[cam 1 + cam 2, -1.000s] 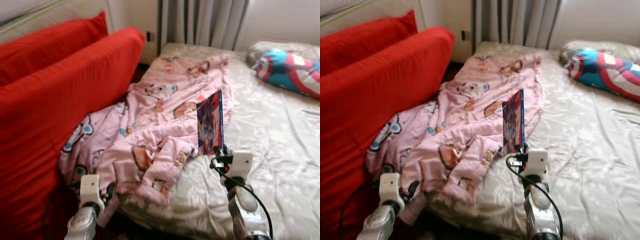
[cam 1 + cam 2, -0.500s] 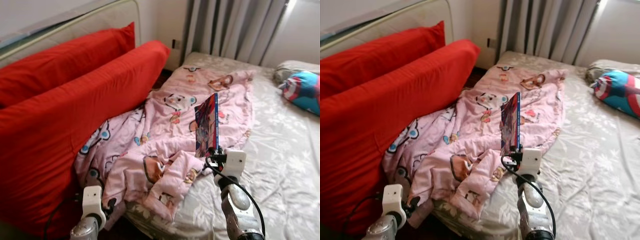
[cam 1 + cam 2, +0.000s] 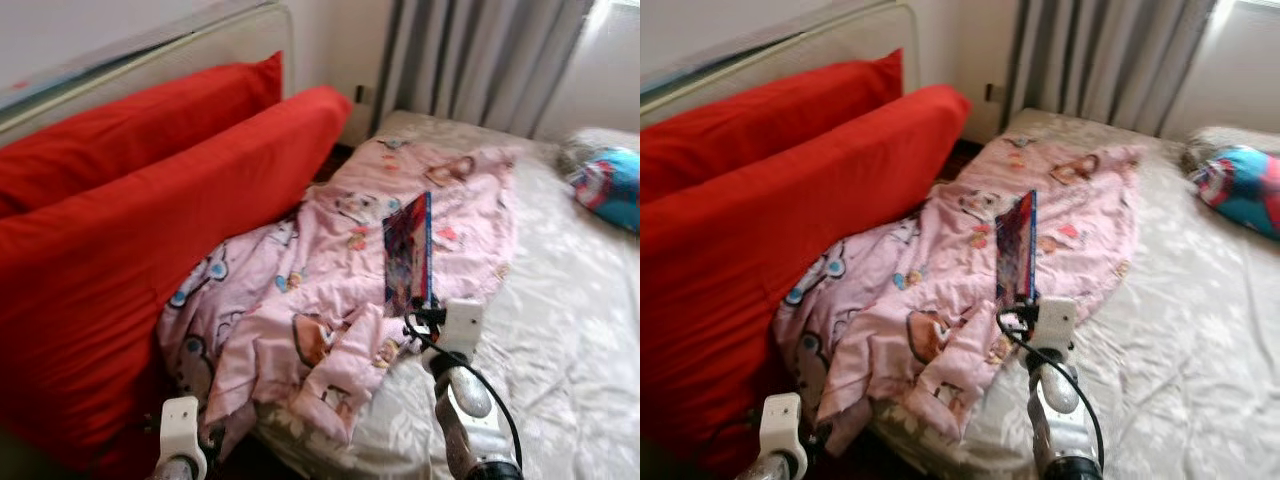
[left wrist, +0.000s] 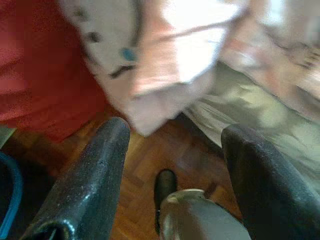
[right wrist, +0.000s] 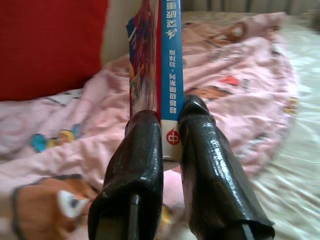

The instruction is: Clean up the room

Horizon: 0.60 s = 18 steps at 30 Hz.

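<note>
My right gripper (image 5: 169, 131) is shut on a thin book with a blue spine (image 5: 169, 60) and holds it upright over the bed. In the left eye view the book (image 3: 410, 254) stands above the pink cartoon blanket (image 3: 330, 290), with the right gripper (image 3: 424, 308) clamped on its lower edge. My left gripper (image 4: 172, 165) is open and hangs low by the bed's corner, above the wooden floor (image 4: 170, 150). Its wrist (image 3: 180, 425) shows at the bottom of the left eye view.
Two big red cushions (image 3: 140, 240) lean against the wall on the left. The bed with its pale floral sheet (image 3: 570, 330) fills the right side. A blue, red and white round pillow (image 3: 610, 185) lies at the far right. Grey curtains (image 3: 470, 60) hang behind.
The whole picture has shifted, so the camera has turned to the left and more of the cushions and wall shows. The right gripper still holds the book upright; the left arm sits lower in the view.
</note>
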{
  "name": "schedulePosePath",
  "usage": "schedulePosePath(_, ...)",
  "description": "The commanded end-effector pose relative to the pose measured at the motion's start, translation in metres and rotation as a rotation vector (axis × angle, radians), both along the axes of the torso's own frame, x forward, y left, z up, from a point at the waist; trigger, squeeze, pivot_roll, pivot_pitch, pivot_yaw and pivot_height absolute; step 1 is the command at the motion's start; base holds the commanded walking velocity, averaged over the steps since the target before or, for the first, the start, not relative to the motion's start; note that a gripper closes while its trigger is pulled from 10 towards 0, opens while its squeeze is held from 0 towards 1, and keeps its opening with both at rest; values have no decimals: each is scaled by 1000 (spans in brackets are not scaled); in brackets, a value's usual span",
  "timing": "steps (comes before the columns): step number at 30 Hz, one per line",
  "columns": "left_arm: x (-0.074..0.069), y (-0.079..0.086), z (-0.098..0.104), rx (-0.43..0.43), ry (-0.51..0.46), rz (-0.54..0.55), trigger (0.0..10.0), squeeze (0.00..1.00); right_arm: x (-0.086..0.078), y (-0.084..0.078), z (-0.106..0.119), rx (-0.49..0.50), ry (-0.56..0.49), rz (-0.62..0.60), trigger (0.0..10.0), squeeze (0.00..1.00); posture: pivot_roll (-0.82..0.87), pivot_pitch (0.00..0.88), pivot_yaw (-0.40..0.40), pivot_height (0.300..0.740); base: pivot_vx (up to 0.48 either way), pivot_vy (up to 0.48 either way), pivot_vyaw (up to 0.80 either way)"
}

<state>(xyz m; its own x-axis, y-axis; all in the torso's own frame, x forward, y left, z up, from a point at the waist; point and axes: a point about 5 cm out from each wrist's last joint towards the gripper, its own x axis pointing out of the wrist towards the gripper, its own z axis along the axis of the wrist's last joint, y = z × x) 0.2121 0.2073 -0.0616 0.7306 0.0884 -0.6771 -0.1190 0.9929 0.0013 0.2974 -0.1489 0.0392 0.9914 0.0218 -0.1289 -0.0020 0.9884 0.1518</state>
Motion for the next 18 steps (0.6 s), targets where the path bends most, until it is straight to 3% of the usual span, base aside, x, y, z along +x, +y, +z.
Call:
schedulePosePath(1,-4,-2,-3,8,16,-22,10000,0,2,-3,5,1,-33,-18,10000,0,-32,24,-32,740,0,0,-781)
schedulePosePath(7,-7,-3,-5,15,32,-34,10000,0,2,-3,4,-2,-34,-16,10000,0,-29,16,-35,740,0,0,-780)
schedulePosePath(18,-11,-5,-8,18,47,-40,10000,0,1,-3,4,-11,-47,-10,10000,0,-29,0,-39,740,0,-350,0)
